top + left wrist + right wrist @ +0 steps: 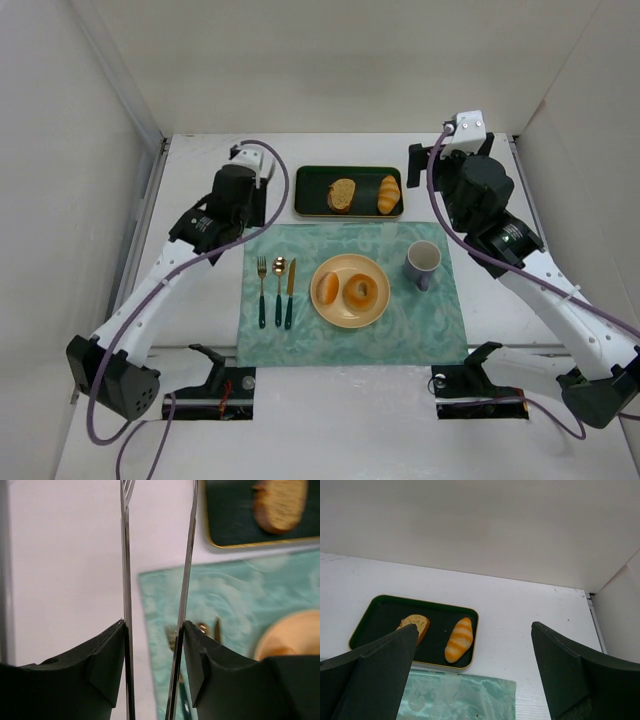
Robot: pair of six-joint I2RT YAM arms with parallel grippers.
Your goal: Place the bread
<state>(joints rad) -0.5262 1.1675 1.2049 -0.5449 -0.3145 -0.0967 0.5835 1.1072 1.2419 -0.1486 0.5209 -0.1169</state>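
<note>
Golden striped roll (389, 193) and a brown slice (342, 194) are lying side by side in the dark green tray (312, 190), beyond the placemat (420, 330) on the bench (350, 420). The right pincer (474, 627) is hanging released, fingers wide; the left pincer (154, 630) is partly closed, around thin metal tongs.

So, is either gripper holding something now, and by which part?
The left gripper appears to clasp thin metal tongs by their lower arms; nothing sits between the visible blades. The right gripper is open and empty.
</note>
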